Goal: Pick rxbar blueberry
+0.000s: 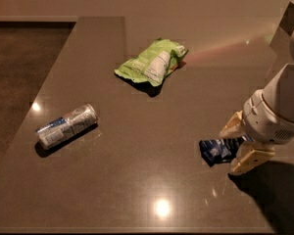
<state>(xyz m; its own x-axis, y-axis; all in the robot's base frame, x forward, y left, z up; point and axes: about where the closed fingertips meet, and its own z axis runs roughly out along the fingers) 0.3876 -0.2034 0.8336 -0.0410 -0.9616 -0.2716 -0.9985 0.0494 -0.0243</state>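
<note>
The rxbar blueberry (217, 151) is a small dark navy-blue crinkled wrapper lying flat on the dark table (137, 180) at the right. My gripper (239, 145) comes in from the right, its white body above the bar's right end. Its two cream fingers stand apart, one finger (232, 126) behind the bar and one in front, with the bar's right end between them. The bar's right end is hidden by the gripper.
A light-green chip bag (152, 62) lies at the back middle. A silver-and-blue drink can (66, 126) lies on its side at the left. The table's left edge and front edge border a dark floor (19, 67). A dark object (289, 16) stands at the far right corner.
</note>
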